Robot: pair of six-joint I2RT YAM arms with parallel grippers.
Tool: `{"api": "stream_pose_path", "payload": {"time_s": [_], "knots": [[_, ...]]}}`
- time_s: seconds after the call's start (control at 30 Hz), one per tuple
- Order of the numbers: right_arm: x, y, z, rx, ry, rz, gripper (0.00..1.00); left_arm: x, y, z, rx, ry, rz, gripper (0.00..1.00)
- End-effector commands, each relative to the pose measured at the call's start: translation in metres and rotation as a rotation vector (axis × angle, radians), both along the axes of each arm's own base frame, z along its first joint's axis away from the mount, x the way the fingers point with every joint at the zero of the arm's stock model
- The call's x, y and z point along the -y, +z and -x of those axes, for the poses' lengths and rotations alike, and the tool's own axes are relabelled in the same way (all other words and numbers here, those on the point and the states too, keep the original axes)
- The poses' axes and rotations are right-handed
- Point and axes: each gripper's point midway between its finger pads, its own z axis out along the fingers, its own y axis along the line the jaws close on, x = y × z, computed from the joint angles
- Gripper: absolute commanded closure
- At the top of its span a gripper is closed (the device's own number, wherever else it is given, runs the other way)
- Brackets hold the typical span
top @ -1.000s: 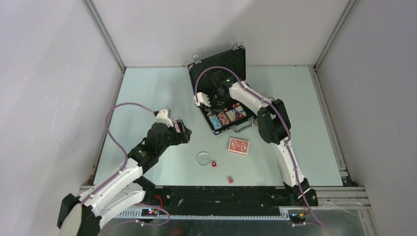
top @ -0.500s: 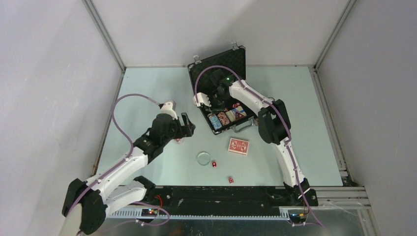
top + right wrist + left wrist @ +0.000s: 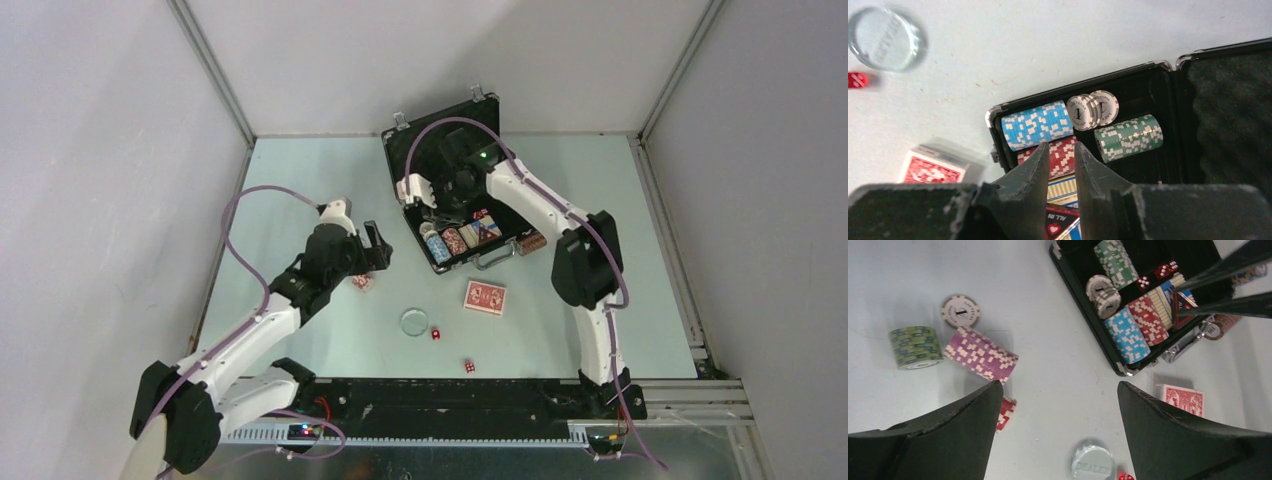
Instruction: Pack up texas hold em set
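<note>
Two grabs matter. Briefcase (image 3: 1228, 100): rigid, likely heavy, lies open at far side of table (image 3: 300, 200). Your right gripper (image 3: 1062, 146) hovers over its chip rows, jaws narrowly parted, empty.

Purple stack (image 3: 980, 355): loose chips, probably dense, spill-prone; pinch end to end. It lies on its side just outside one finger of left gripper (image 3: 1059, 385), whose jaws are spread wide, empty.

Dice (image 3: 436, 333): tiny, likely to roll.

Hidden and blurred
Red chip stack (image 3: 1006, 412) half behind a finger (image 3: 948, 435) of the left end effector (image 3: 1058, 385); red die (image 3: 855, 80) blurred, cut by the picture's edge.
</note>
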Motion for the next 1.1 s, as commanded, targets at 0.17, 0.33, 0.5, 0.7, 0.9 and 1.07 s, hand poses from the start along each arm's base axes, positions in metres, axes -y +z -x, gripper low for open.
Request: {"api": "stream_pose_path", "payload": {"time_s": [0.17, 0.33, 0.5, 0.7, 0.9, 1.07], "knots": [[-0.019, 0.088, 0.000, 0.013, -0.426, -0.462, 0.49, -0.040, -0.002, -0.004, -0.008, 0.181, -0.089, 0.02], [-0.017, 0.098, -0.011, -0.042, -0.626, -0.556, 0.24, -0.024, 0.012, -0.016, 0.035, 0.119, -0.040, 0.04], [-0.010, 0.110, -0.008, -0.068, -0.763, -0.588, 0.25, 0.016, 0.026, -0.047, 0.035, -0.025, -0.009, 0.15], [0.023, 0.128, -0.001, 0.012, -0.951, -0.678, 0.19, 0.065, 0.022, -0.083, -0.002, -0.224, -0.007, 0.13], [0.092, 0.116, -0.005, -0.047, -1.403, -0.666, 0.23, 0.085, 0.003, -0.115, -0.079, -0.255, -0.041, 0.49], [0.111, 0.098, 0.013, -0.069, -1.458, -0.633, 0.24, 0.062, 0.002, -0.112, -0.070, -0.147, -0.099, 0.40]]}}
